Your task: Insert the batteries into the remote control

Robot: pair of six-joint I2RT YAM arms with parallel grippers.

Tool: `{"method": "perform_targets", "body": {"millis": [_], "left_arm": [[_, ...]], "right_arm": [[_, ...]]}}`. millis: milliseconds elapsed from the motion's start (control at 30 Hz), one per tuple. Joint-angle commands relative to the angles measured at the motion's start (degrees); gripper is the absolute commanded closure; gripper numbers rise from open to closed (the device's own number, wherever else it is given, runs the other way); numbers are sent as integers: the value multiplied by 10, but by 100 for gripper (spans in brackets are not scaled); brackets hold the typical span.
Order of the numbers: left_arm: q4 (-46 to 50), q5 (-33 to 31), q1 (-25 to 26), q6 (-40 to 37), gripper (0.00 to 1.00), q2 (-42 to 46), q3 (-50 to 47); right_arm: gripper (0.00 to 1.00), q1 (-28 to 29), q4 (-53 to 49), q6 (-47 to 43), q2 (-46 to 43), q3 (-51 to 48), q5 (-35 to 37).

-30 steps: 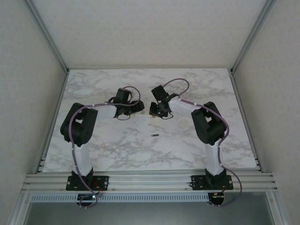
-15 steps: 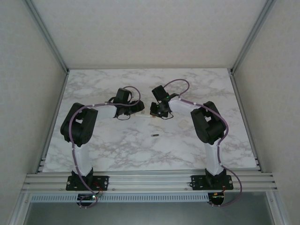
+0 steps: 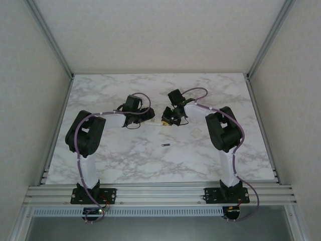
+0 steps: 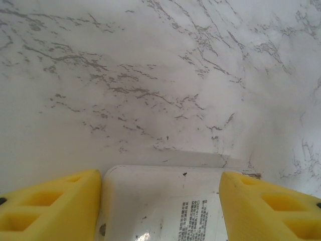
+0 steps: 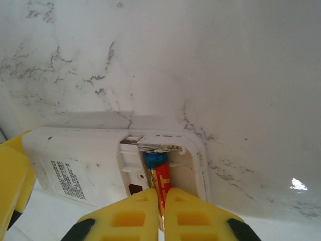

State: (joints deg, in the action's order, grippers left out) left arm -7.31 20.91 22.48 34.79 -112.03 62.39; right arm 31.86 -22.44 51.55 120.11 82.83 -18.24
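Marble-patterned table [image 3: 115,160], read from the arm bases outward. Nearest lies a loose battery [image 3: 167,144], alone and well apart from both arms. Beyond it, the white remote control [image 5: 75,155] lies label side up with its compartment [image 5: 186,173] uncovered. The left gripper [image 4: 160,175] straddles one end, its yellow fingers [image 4: 50,206] pressed against the remote's two sides. The right gripper [image 5: 160,193] has its nearly closed fingertips over a red-and-blue battery [image 5: 158,173] lying lengthwise in the compartment, its far tip at the silvery contact [image 5: 155,147].
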Motion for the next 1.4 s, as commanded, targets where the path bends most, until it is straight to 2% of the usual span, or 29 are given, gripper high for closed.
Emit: {"method": "perform_targets", "body": {"millis": [0, 67, 233, 400, 600, 800, 900, 1000, 1100, 1267, 1333, 1367], "left_arm": [[-3, 66, 44, 20, 38, -33, -18], [-1, 64, 43, 18, 38, -32, -16], [8, 59, 39, 13, 38, -28, -11], [30, 53, 34, 3, 38, -26, 5], [53, 33, 23, -9, 37, -12, 12], [64, 28, 17, -16, 37, -5, 13], [68, 28, 15, -18, 36, 4, 12], [75, 21, 13, -26, 29, 32, 5], [86, -2, 12, -38, 20, 83, -7], [126, -63, 11, -67, 4, 194, -26], [147, -98, 11, -76, 0, 238, -32], [156, -114, 11, -80, 1, 262, -36]], "right_arm": [[93, 14, 89, 10, 51, 26, 13], [94, 20, 50, -24, 71, 45, 40], [95, 56, 17, -90, 93, 24, 138], [88, 58, 1, -119, 39, 25, 139], [72, 58, -53, -150, -32, 61, 165], [68, 58, -76, -157, -90, 49, 168], [67, 60, -53, -160, -150, -17, 162], [67, 77, -25, -202, -229, -116, 171], [64, 104, -39, -274, -296, -184, 191], [54, 153, -121, -347, -342, -205, 194], [52, 156, -159, -291, -344, -192, 224], [52, 155, -184, -231, -348, -184, 257]]}}
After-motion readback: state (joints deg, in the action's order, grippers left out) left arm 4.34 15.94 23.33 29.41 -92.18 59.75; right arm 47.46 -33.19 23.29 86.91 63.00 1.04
